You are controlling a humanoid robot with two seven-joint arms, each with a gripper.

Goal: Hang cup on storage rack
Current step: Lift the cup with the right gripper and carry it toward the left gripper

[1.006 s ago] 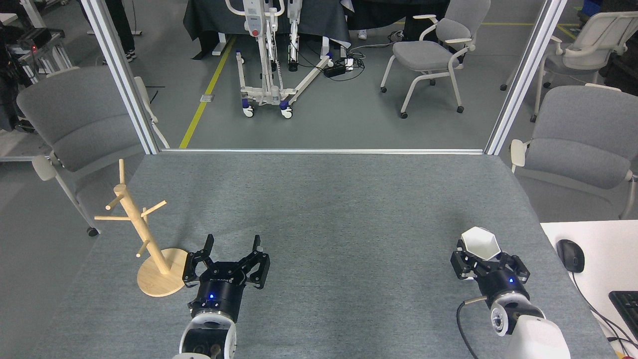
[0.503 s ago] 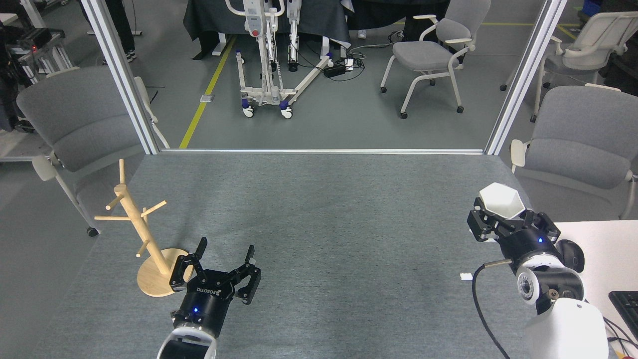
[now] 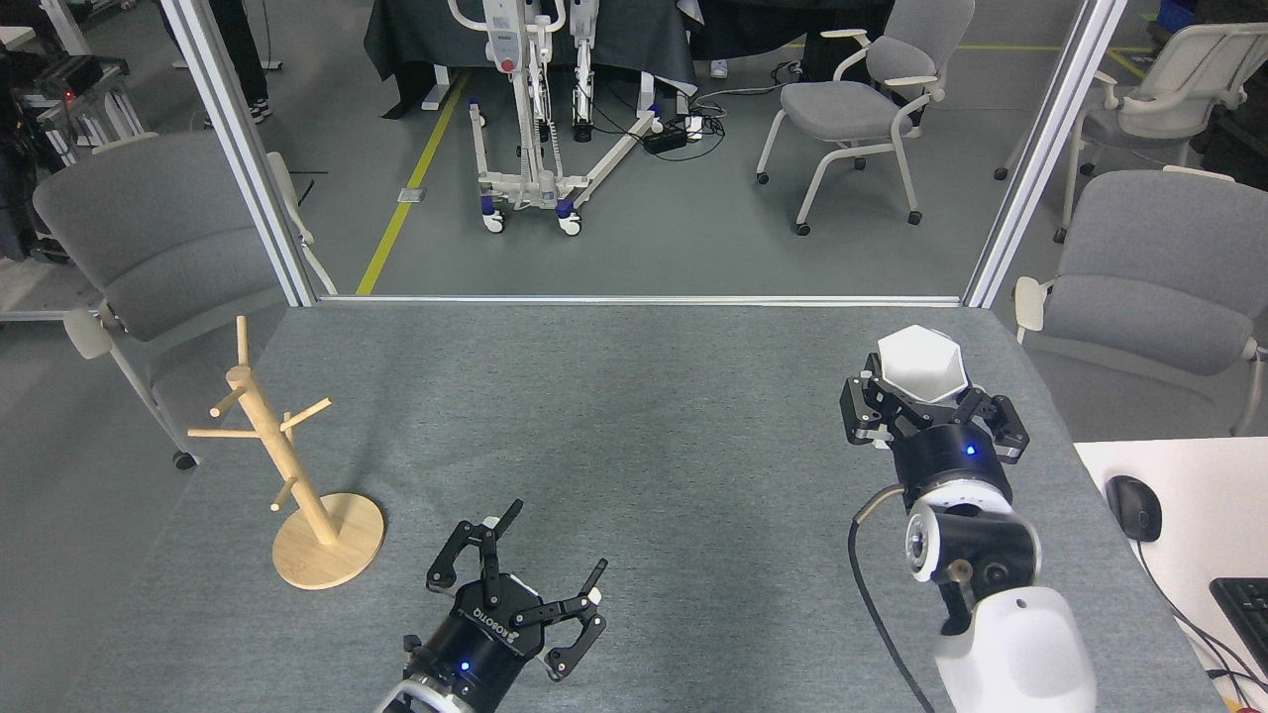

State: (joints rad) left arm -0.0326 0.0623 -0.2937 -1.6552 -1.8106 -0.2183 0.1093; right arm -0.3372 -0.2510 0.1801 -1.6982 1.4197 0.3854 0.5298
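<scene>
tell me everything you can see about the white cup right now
The cup is matte white with flat facets and a hexagonal rim, its open mouth facing up toward the camera and showing a plain white, empty inside. It looks ceramic. No handle shows from this angle. The right gripper is shut on its lower body and holds it above the grey table, over the far right part, far from the wooden rack at the left. Nothing else touches it.

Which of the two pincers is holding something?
The right pincer, shut on the matte white faceted cup. The left pincer is spread open and empty.
</scene>
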